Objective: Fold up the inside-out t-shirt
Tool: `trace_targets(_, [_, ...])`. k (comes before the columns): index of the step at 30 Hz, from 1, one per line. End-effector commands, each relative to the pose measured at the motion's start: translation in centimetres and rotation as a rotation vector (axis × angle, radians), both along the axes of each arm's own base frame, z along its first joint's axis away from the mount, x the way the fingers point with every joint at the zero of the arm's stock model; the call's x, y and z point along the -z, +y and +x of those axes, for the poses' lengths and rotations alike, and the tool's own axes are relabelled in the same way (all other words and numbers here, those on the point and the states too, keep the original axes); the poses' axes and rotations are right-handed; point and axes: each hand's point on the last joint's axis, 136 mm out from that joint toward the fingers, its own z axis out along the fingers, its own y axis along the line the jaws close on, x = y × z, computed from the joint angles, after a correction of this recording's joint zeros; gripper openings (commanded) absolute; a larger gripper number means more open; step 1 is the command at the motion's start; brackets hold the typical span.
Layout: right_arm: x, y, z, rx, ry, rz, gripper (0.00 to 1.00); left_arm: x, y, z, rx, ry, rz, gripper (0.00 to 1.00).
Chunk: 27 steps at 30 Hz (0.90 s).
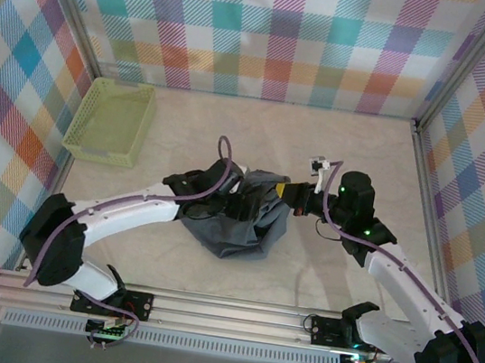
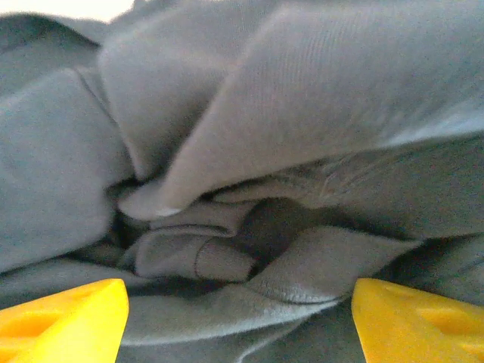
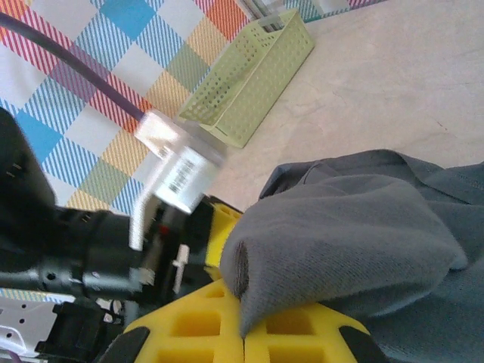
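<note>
Right fingers (image 3: 197, 325) clench a fold of the crumpled t-shirt (image 1: 235, 231); left fingers (image 2: 68, 310) are released, spread above its folds

T-shirt (image 1: 236, 234) heaped mid-table (image 1: 365, 154); basket (image 1: 110, 121) well apart at its 10 o'clock; left gripper (image 1: 244, 202) on top of it, right gripper (image 1: 285, 192) at its 2 o'clock edge.

Slate-grey t-shirt (image 1: 239, 236), lime-green basket (image 1: 110, 122) (dotted with holes), yellow fingers (image 2: 68, 318), pastel plaid walls (image 1: 274, 31), beige table (image 1: 355, 162).
</note>
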Motion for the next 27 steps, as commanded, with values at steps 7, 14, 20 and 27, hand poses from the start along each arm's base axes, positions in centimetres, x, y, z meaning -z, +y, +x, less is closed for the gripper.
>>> trace_targets(7, [-2.0, 0.0, 0.2, 0.013, -0.056, 0.003, 0.00, 0.1, -1.2, 1.7, 0.001, -0.069, 0.061, 0.39])
trace_targets(14, [-0.7, -2.7, 1.7, 0.149, -0.026, -0.115, 0.00, -2.4, 1.1, 2.6, -0.094, -0.174, 0.069, 0.00])
trace_targets(20, [-1.8, -7.7, 3.7, 0.331, 0.017, -0.166, 0.00, -9.5, 3.3, 0.2, -0.101, -0.330, -0.149, 0.00])
trace_targets(27, [-3.4, -7.5, 4.8, 0.303, 0.097, -0.180, 0.01, -12.6, 6.1, -1.5, -0.130, -0.388, -0.314, 0.00])
